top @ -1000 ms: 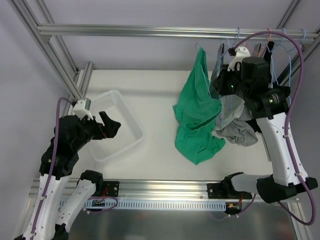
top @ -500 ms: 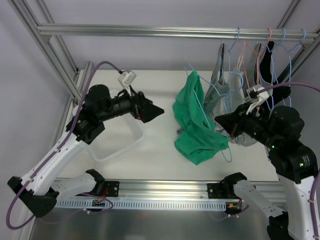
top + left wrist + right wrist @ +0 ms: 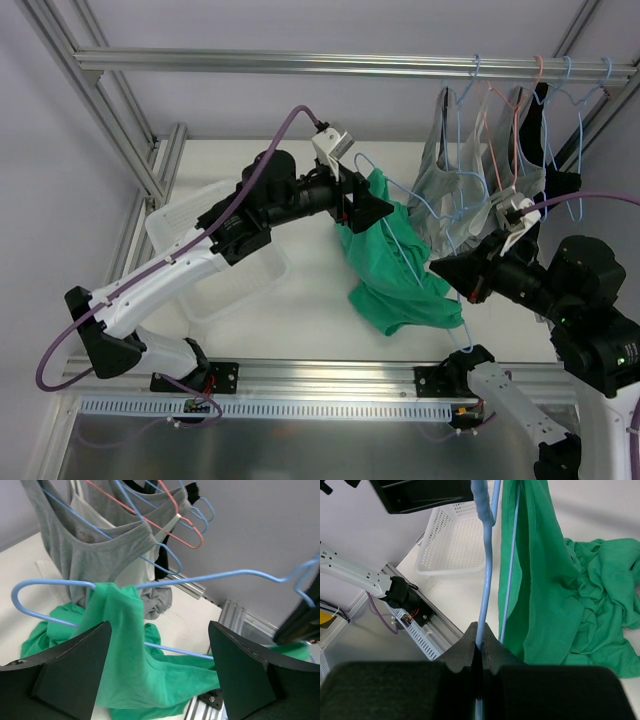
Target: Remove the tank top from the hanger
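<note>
A green tank top (image 3: 395, 275) hangs from a light blue wire hanger (image 3: 410, 245) and trails onto the white table. My right gripper (image 3: 447, 270) is shut on the hanger's wire (image 3: 483, 605), holding it out over the table. My left gripper (image 3: 372, 208) is open, its jaws wide apart beside the top's upper strap. In the left wrist view the green top (image 3: 125, 645) drapes over the hanger's end (image 3: 55, 584) between my fingers (image 3: 65, 665).
A white mesh basket (image 3: 225, 265) lies at the left of the table. Several grey, black and white tops on blue and pink hangers (image 3: 500, 120) hang from the rail at the back right. A metal rail (image 3: 330, 382) runs along the table's near edge.
My left arm has swung right from the basket to the green top. My right gripper has carried the hanger and top off the rail and across toward the table's middle.
</note>
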Tool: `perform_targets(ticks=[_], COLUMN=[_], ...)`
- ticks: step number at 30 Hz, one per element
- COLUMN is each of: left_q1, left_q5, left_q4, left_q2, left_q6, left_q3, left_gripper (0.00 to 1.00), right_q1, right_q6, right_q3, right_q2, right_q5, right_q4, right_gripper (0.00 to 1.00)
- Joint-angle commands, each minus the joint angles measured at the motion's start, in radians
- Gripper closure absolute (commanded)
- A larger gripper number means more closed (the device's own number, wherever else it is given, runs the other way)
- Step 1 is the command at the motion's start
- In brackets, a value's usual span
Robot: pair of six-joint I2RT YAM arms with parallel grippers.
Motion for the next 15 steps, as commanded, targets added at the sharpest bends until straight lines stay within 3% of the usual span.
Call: perform_targets(ticks=[1, 6, 7, 9, 10, 11, 15], left_q1=[-0.005, -0.018, -0.019, -0.021, -0.021, -0.021, -0.021], left_q5=[-0.083, -0.112, -0.121, -0.144, -0.154, -0.161, -0.233], left_q4=[0.042, 0.04, 0.042, 0.04, 0.042, 0.04, 0.042], left_q2=[0.028, 0.066, 0.066, 0.065, 0.065, 0.063, 0.027], left_q6=[0.057, 0.075, 0.078, 0.087, 0.089, 0.09, 0.077], left_q3=[0.04, 0.052, 0.05, 0.047, 0.047, 0.047, 0.037], left_gripper=[0.23, 0.52, 0.65, 0.78, 0.93, 1.0, 1.0], right_q1=[0.005, 0.003, 0.003, 0.005, 0.003, 0.005, 0.003], right_q6=[-0.003, -0.004, -0.006, -0.009, -0.01, -0.013, -0.061], right_q3=[0.044, 0.042, 0.044, 0.044, 0.044, 0.038, -0.011], right_q2=[-0.022, -0.017, -0.019, -0.02, -0.022, -0.022, -0.022], right_q5=[-0.041, -0.043, -0.041, -0.041, -0.041, -0.041, -0.005], right_q4=[0.019, 0.021, 0.022, 0.022, 0.022, 0.021, 0.013], right_gripper=[1.0, 1.0, 1.0, 1.0, 1.0, 1.0, 1.0])
